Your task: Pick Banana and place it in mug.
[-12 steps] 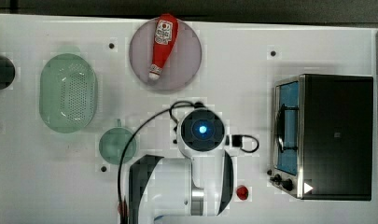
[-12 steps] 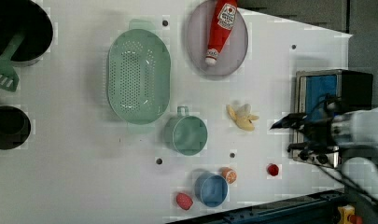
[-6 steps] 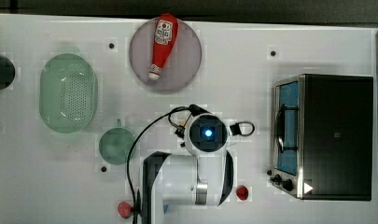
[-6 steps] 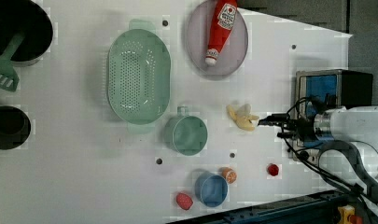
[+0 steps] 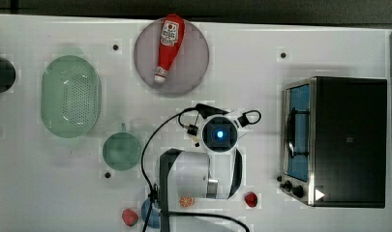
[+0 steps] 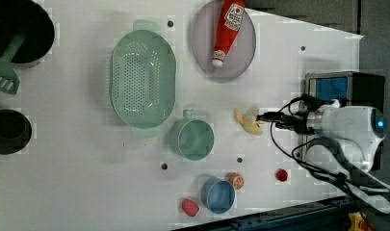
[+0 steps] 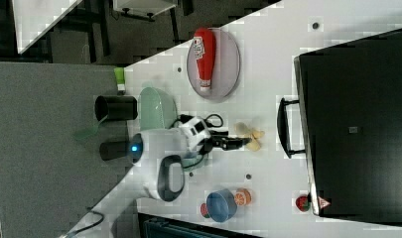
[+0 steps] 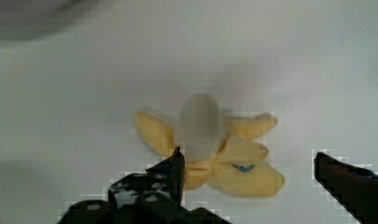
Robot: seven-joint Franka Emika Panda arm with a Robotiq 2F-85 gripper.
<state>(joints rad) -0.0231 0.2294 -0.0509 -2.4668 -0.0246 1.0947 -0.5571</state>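
A half-peeled yellow banana (image 6: 248, 121) lies on the white table, between the mug and the toaster oven in the left view; I also see it as the banana (image 7: 250, 134) and close up as the banana (image 8: 210, 144). My gripper (image 8: 247, 156) stands open just above it, one black finger on each side, with nothing held. From the left view's right, the gripper (image 6: 262, 117) reaches to the banana's edge. The small teal-green mug (image 6: 195, 139) stands upright and empty to the left view's left of the banana. In the top view, the mug (image 5: 121, 151) sits left of my arm.
A pale-green colander (image 5: 70, 102) lies beyond the mug. A grey plate (image 5: 193, 63) bears a ketchup bottle (image 5: 167, 46). A toaster oven (image 5: 343, 140) stands at the top view's right. A blue bowl (image 6: 218, 195), an orange slice (image 6: 236, 181) and a strawberry (image 6: 189, 207) sit near the front edge.
My arm has swung toward the left view's left, bringing the gripper from beside the oven to over the banana. The fingers have stayed open and the banana has not moved.
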